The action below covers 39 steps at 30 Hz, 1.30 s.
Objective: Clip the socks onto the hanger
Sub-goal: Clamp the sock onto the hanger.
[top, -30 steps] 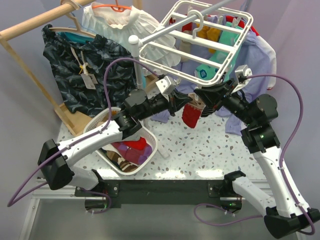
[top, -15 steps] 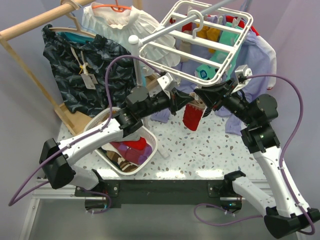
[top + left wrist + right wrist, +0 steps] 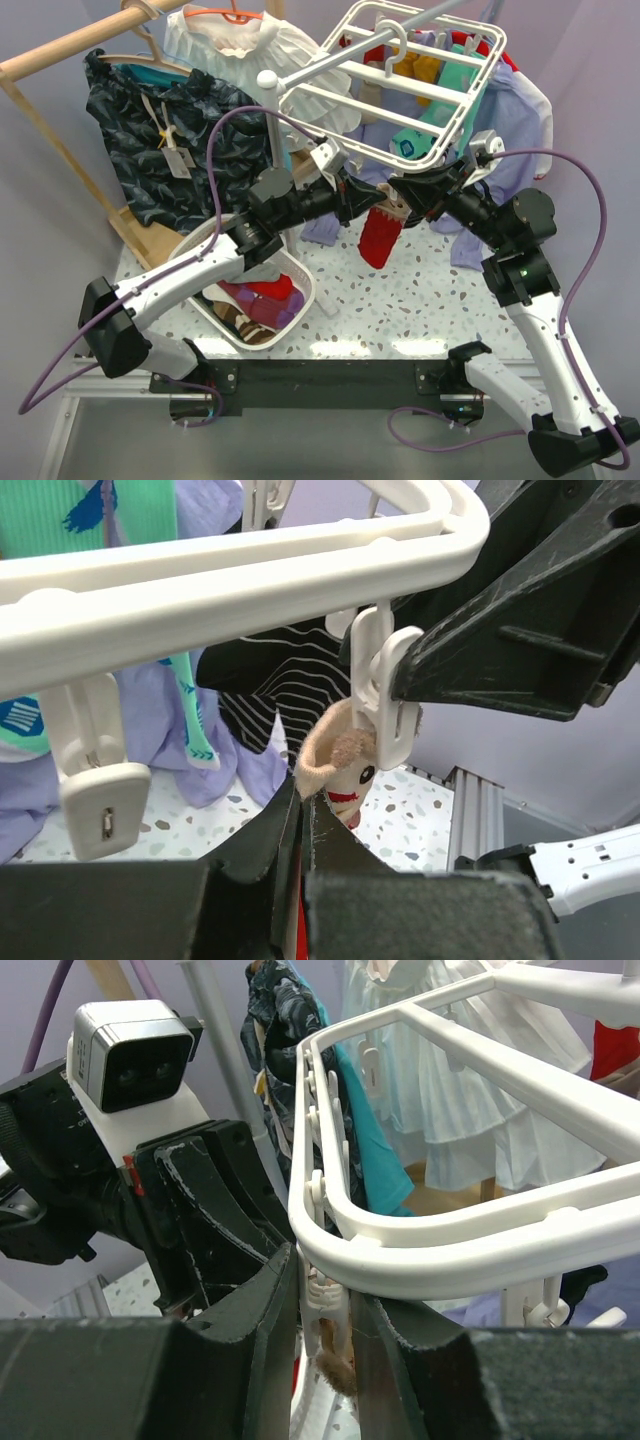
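Speckled counter's point(image 3: 430, 290) far edge: left pincer point(image 3: 374, 195) clenches the red sock point(image 3: 381, 238), cuff at a clip point(image 3: 385, 695) on the hanger point(image 3: 250, 570); right pincer point(image 3: 399, 189) squeezes that clip. A shallow bite might drop it.

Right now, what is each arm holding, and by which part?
Left fingers pinch the red sock by its tan cuff; right fingers squeeze the hanger clip at that cuff.

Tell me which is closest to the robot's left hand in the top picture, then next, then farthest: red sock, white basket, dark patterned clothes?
1. the red sock, gripped by the left hand.
2. the white basket, on the table, nearer the robot and leftward.
3. the dark patterned clothes, hanging far left.
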{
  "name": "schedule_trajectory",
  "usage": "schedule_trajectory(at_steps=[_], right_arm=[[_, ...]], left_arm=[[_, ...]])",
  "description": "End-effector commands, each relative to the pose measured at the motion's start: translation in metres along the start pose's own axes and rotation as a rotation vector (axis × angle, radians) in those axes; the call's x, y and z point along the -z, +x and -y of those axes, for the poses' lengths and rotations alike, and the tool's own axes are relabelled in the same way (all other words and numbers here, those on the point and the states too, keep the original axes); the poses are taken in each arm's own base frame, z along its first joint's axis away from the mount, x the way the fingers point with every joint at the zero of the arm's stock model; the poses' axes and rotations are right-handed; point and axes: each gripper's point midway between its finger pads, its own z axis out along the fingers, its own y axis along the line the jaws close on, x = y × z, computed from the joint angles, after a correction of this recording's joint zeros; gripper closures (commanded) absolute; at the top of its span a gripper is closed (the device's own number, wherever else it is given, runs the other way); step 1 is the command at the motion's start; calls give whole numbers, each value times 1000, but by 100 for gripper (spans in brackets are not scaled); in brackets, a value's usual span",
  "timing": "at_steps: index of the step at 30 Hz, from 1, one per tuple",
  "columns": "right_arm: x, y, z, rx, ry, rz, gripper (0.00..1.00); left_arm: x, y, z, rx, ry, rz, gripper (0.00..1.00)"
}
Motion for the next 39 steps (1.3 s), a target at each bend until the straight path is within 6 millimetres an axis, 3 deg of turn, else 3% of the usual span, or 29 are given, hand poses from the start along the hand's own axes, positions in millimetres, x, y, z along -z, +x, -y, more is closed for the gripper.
schedule_trajectory(at_steps=[1,12,25,29,30,31,33,34,39], right_arm=[[0,14,-1,17,-28,-41,92],[0,15,-2,21,-41,-46,91],[4,16,-5,15,-45,-49,87],[5,15,-6,15,-40,-43,75],[5,15,-5,14,-35,-41,64],[5,15,-5,13,-33,-41,58],[6,13,-3,15,-17,-32,46],[6,12,-2,14,-10,-32,43],[9,6,1,32,24,-9,39]], left_arm=[[1,-35,20,20,72,68,100],[8,-53,32,47,101,111,100],[14,-77,32,70,79,208,100],[14,-78,35,78,92,215,100],[14,-77,35,79,93,213,100],[13,-73,35,82,96,204,100],[14,-71,35,84,100,198,96],[14,-68,35,84,102,190,88],[19,-63,27,57,54,179,62]])
